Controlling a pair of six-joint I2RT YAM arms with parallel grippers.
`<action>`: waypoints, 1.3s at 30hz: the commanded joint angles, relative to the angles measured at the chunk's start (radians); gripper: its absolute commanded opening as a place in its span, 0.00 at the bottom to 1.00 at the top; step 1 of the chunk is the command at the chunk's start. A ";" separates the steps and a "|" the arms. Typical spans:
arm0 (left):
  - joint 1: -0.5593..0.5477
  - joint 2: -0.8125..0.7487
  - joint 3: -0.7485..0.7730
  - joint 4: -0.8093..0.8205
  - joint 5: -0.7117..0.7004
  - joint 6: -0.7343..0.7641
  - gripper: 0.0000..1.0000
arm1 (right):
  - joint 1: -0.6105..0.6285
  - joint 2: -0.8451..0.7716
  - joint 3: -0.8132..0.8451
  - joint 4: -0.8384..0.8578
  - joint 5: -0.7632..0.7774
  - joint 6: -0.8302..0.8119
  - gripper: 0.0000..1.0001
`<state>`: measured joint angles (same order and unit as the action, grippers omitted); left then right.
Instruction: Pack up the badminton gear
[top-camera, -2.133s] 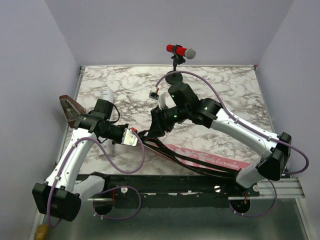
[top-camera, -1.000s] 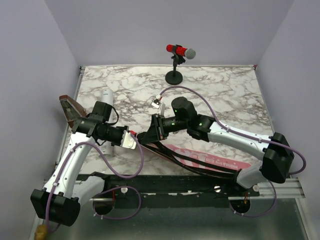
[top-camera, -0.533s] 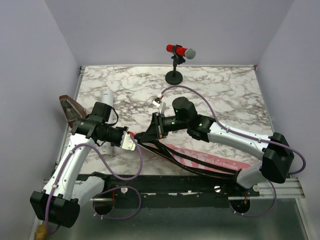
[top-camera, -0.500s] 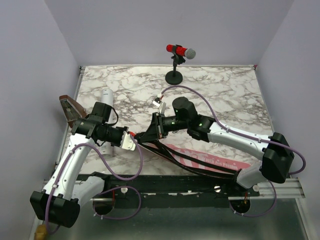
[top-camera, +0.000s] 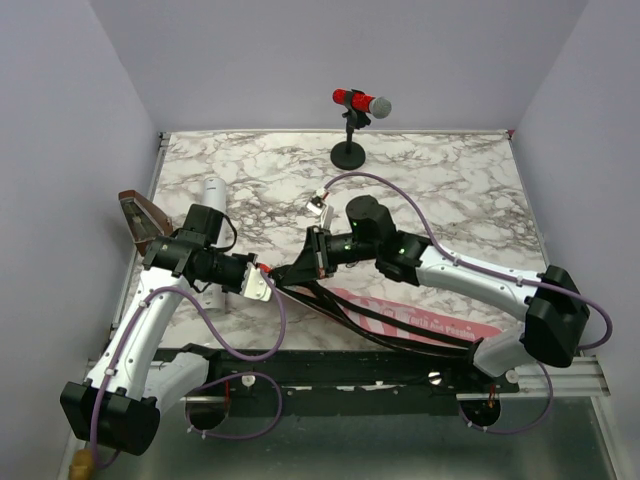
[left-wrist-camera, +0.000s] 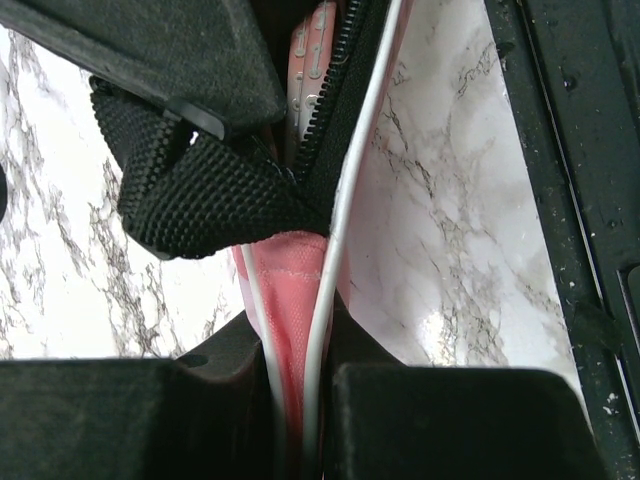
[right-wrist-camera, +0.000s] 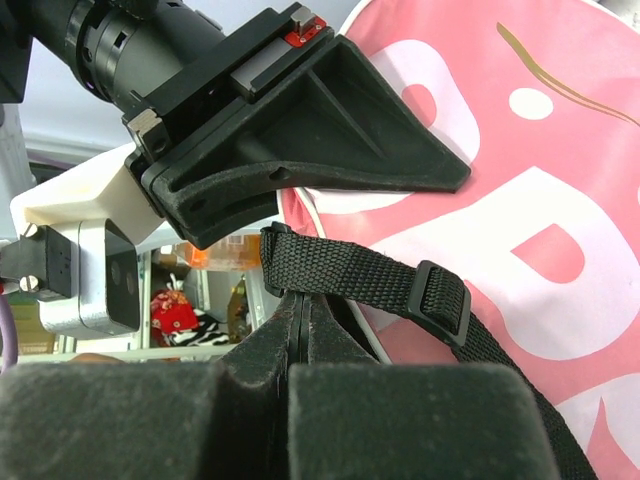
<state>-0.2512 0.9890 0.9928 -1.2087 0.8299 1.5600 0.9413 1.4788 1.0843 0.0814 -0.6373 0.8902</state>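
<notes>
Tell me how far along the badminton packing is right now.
Done: a pink racket frame shows inside the pink bag, through its open zip. In hand: the left gripper pinches the bag's end, and the right gripper is shut on its black strap. Left: the white tube lies on the table, outside the bag, and the zip is not closed. I cannot see a second racket.

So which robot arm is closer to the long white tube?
Left. The left arm lies across the long white tube; the right arm is off to its right, apart from it.
</notes>
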 joint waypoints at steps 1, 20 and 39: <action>-0.013 -0.009 -0.006 -0.019 -0.009 0.020 0.00 | 0.001 -0.035 -0.032 0.008 0.042 -0.008 0.00; 0.010 0.039 0.033 0.026 -0.009 -0.055 0.00 | -0.001 -0.175 -0.132 -0.080 0.157 -0.028 0.00; 0.208 0.122 0.112 -0.020 0.051 0.032 0.00 | -0.042 -0.238 -0.096 -0.313 0.241 -0.135 0.00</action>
<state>-0.0692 1.1217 1.0901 -1.2407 0.8703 1.5524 0.9073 1.2732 0.9676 -0.1200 -0.4072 0.8082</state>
